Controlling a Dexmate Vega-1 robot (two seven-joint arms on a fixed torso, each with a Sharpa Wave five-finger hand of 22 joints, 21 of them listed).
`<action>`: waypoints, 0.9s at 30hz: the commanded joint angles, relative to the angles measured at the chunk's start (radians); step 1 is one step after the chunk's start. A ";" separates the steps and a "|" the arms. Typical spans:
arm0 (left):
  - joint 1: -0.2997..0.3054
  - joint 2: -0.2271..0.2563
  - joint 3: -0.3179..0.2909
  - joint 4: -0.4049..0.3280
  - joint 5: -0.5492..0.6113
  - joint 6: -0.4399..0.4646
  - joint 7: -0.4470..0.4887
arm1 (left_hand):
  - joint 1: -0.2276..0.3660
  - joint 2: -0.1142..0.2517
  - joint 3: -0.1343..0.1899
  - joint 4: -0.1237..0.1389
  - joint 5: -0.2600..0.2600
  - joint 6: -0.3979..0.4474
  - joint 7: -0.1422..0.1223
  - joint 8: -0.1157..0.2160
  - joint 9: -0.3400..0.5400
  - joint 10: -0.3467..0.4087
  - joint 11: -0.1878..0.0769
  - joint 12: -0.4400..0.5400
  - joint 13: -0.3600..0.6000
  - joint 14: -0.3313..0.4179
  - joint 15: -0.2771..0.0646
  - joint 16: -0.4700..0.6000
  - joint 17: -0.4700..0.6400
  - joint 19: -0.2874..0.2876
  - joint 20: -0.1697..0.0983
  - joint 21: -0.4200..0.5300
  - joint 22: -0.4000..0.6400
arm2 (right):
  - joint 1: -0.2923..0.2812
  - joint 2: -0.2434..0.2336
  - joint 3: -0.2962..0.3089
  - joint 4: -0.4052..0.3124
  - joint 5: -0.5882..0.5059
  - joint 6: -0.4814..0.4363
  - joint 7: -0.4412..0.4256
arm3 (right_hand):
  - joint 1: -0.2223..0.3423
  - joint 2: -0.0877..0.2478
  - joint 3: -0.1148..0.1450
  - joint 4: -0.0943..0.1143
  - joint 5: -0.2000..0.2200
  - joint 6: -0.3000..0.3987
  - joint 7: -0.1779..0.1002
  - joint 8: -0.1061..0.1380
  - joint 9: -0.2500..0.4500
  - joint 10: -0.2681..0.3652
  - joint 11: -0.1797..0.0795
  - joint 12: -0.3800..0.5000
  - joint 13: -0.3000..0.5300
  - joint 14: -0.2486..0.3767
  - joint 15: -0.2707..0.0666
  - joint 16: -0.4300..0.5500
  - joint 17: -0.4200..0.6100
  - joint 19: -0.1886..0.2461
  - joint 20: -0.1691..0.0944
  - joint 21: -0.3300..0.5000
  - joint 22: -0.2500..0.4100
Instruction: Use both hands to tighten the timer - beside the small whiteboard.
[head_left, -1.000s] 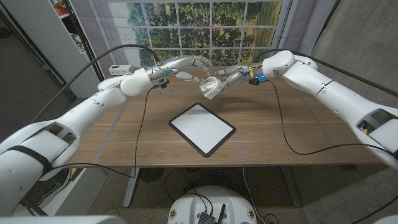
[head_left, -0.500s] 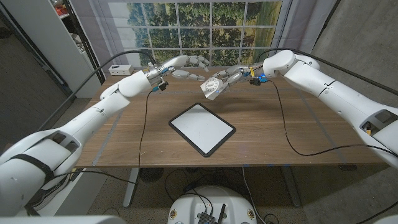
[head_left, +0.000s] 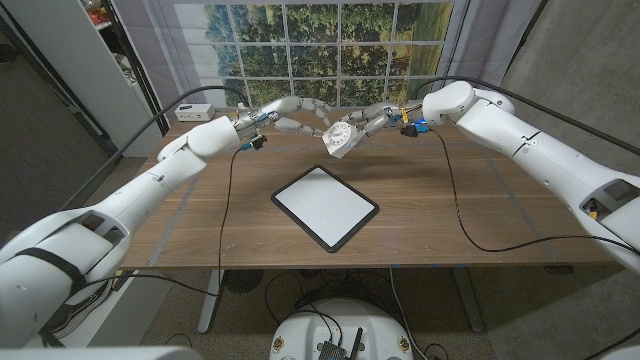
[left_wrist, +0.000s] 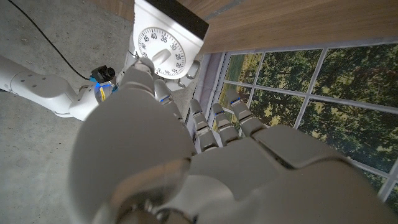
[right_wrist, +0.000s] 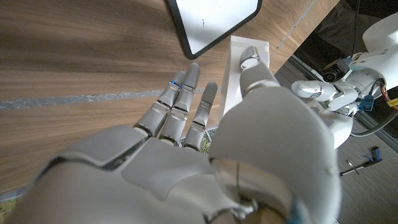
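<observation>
- Leftmost, a small white box (head_left: 194, 111) sits at the far left corner of the wooden table (head_left: 480, 215), well apart from everything else.
- Next, the left hand (head_left: 296, 112) is raised over the far part of the table, its fingers reaching toward the timer. In the left wrist view the left hand (left_wrist: 186, 155) has its thumb tip at the lower edge of the dial, beside the knob; the other fingers stretch out past the timer's side. Whether the thumb actually presses the dial cannot be told.
- Centre, far side: the timer (head_left: 340, 136), a white block with a round numbered dial, is held tilted in the air above the table, behind the whiteboard. Its face (left_wrist: 160, 46) shows plainly in the left wrist view.
- Centre, nearer: the small whiteboard (head_left: 325, 207), black-framed, lies flat on the table, turned at an angle, apart from both hands.
- Right of the timer, the right hand (head_left: 372, 120) holds it from behind; in the right wrist view the right hand (right_wrist: 236, 118) lays its thumb along the white body (right_wrist: 239, 68) with the fingers against the other side.
- Black cables (head_left: 455, 205) trail across the table from both wrists.
</observation>
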 joint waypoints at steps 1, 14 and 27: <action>0.013 -0.028 -0.012 0.039 0.065 -0.045 0.096 | 0.013 0.003 0.001 -0.004 0.009 0.014 -0.001 0.003 0.004 0.016 -0.014 0.010 0.005 0.011 -0.045 0.010 0.003 0.012 -0.005 0.002 0.004 | -0.003 0.017 0.006 0.000 0.015 0.015 -0.012 | -0.029 0.030 -0.001 0.007 0.007 0.201 0.177 0.041 0.094 0.010 0.000 -0.002 0.000 0.008 -0.167 -0.004 0.006 0.001 -0.036 0.001 0.001; 0.020 -0.067 -0.007 0.083 0.067 -0.085 0.147 | -0.016 -0.004 -0.031 0.016 0.012 0.032 -0.007 -0.002 -0.002 0.054 -0.027 0.025 0.007 0.039 -0.062 0.025 0.006 0.014 -0.009 0.003 0.006 | -0.004 0.029 0.004 -0.001 0.033 0.012 -0.012 | -0.033 0.032 -0.001 0.007 0.009 0.204 0.178 0.038 0.093 0.012 0.000 -0.001 0.000 0.011 -0.167 -0.008 0.009 0.002 -0.036 0.003 0.001; 0.010 -0.056 0.007 0.073 0.068 -0.049 0.121 | 0.025 0.032 -0.020 0.006 0.023 0.055 -0.011 -0.003 -0.006 0.045 -0.030 0.021 0.009 0.037 -0.060 0.026 0.011 0.015 -0.004 0.004 0.009 | -0.004 0.039 0.001 0.014 0.050 0.020 -0.006 | -0.039 0.034 -0.002 0.010 0.010 0.207 0.178 0.034 0.091 0.014 0.001 -0.002 -0.001 0.013 -0.166 -0.014 0.011 0.002 -0.036 0.003 0.001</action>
